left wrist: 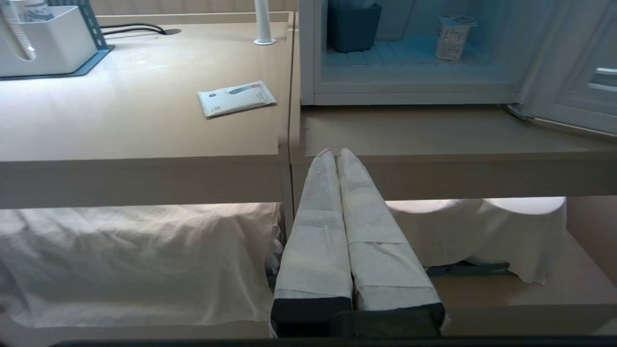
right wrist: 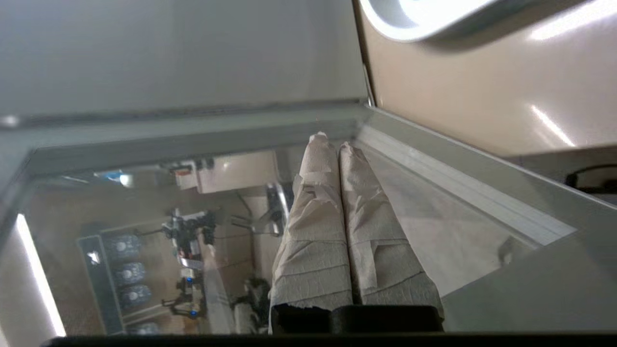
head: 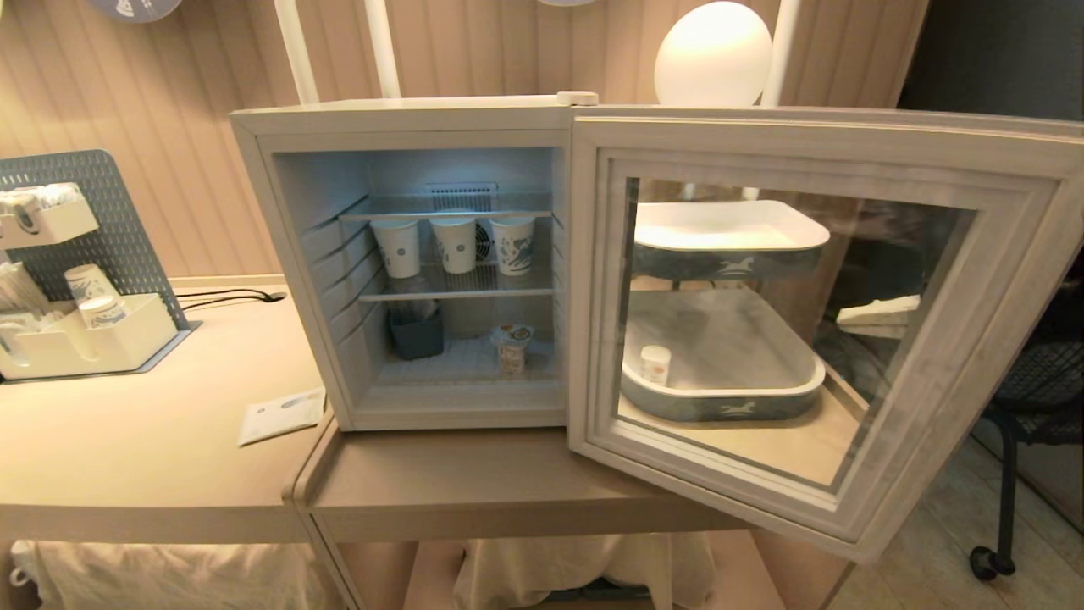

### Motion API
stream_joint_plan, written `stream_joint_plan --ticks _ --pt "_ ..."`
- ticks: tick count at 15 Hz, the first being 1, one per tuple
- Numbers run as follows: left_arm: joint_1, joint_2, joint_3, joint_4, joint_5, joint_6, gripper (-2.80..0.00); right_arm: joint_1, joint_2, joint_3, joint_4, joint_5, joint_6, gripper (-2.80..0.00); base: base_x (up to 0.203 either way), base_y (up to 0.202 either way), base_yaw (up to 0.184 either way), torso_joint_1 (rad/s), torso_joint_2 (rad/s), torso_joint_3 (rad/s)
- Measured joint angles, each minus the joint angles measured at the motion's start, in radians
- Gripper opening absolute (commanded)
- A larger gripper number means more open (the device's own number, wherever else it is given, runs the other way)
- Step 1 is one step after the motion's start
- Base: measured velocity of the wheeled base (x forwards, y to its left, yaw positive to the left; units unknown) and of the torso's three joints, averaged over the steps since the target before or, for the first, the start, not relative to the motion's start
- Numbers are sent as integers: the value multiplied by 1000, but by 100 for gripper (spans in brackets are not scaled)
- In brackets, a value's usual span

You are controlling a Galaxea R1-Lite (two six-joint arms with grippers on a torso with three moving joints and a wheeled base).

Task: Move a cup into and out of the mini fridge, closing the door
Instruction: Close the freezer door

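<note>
The mini fridge (head: 406, 119) stands on the table with its door (head: 974, 339) swung wide open to the right. The cup (head: 512, 347), a tiny white pot with an orange-marked foil top, stands upright on the fridge floor, also in the left wrist view (left wrist: 453, 36). My right gripper (right wrist: 332, 142) is shut and empty, its tips close to the door's glass and frame (right wrist: 193, 130); contact is unclear. My left gripper (left wrist: 336, 153) is shut and empty, parked low in front of the table edge. Only the right gripper shows in the head view.
Three taller paper cups (head: 457, 244) sit on the lower glass shelf, with a dark bin (head: 417, 332) below. Behind the door's glass a tiered tray (head: 720, 394) holds a small pot (head: 655, 364). A white organiser (head: 76, 339) and a leaflet (head: 282, 415) lie left; a chair (head: 1033, 398) stands right.
</note>
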Motion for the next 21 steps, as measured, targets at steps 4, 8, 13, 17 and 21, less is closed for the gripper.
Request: stream_joint_plan --ticks 4,8,13,17,21 --pt "1 0 0 0 1 0 -280 182 -156 62 55 -182 -26 -280 0 0 0 0 0 0" --pt "0 0 0 1 1 0 -280 428 -283 95 62 -431 -25 -280 0 0 0 0 0 0" --pt "0 0 0 1 1 0 -280 805 -328 81 -16 -782 -28 -280 0 0 0 0 0 0" --pt "0 0 0 1 0 0 -280 981 -225 -51 -77 -982 -59 -280 0 0 0 0 0 0" --pt "0 0 0 1 0 0 -280 1070 -61 -299 -74 -1083 -115 -280 0 0 0 0 0 0"
